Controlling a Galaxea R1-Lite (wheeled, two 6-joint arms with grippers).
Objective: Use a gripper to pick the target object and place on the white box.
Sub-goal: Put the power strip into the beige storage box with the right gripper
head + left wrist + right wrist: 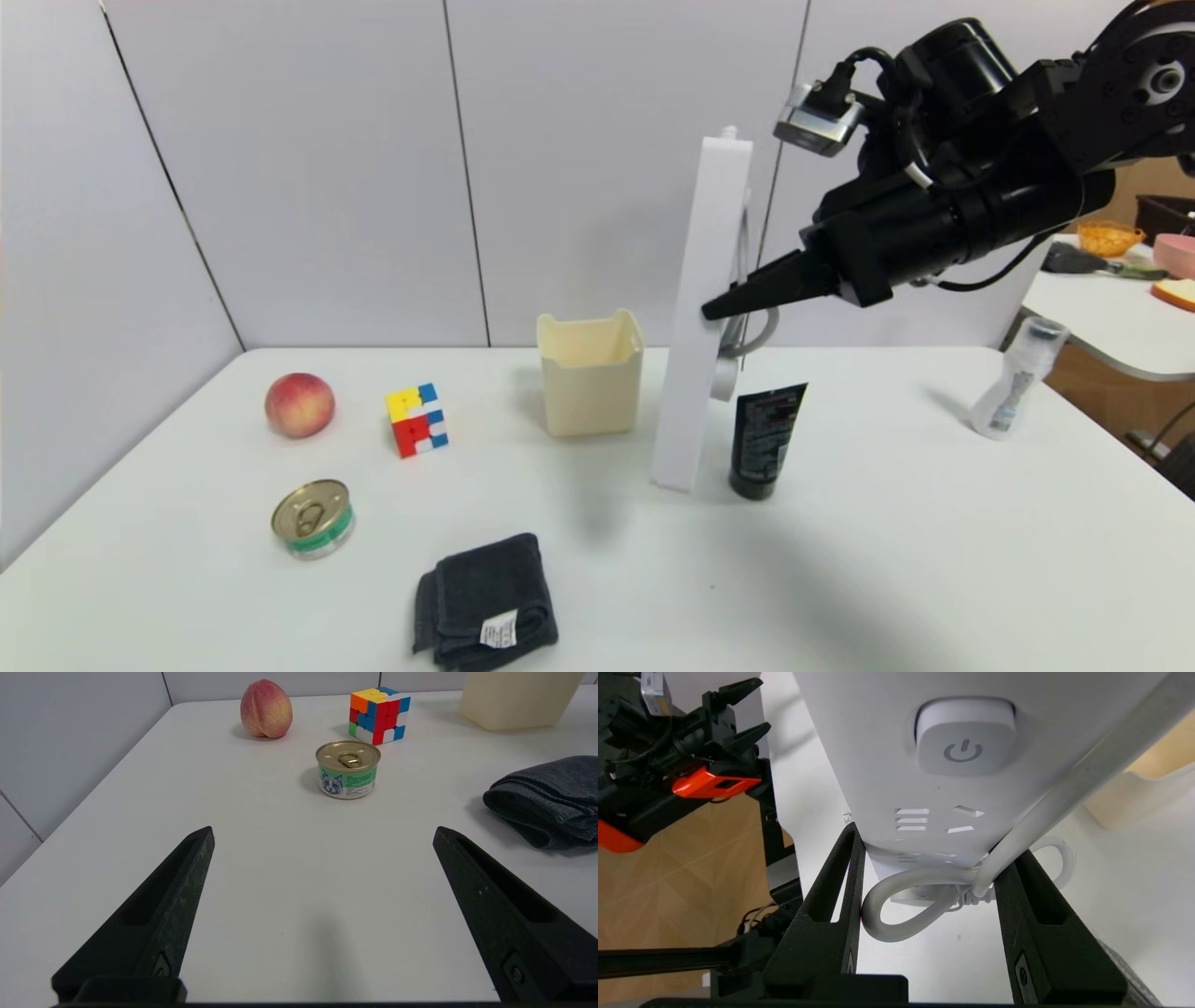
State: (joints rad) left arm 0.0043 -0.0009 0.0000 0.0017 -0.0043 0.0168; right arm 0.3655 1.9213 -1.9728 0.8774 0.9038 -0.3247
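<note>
Right claw (719,308) clamps power strip (700,308), upright off the surface (pickup done); white box (590,373) at its 9 o'clock awaits.

On the power strip (887,756), the right wrist view shows a square button (965,735) with a grey power sign, a circle broken by a short vertical line. No letters or numbers stand beside it.

The tin can (347,769) has a green label with a picture of a cat's face; next to it are some lines of print, too small to read.

The black tube (766,431) carries pale print on its side, but no word can be made out. The dark folded cloth (485,602) has a white tag (499,630) with tiny marks, also not readable.
</note>
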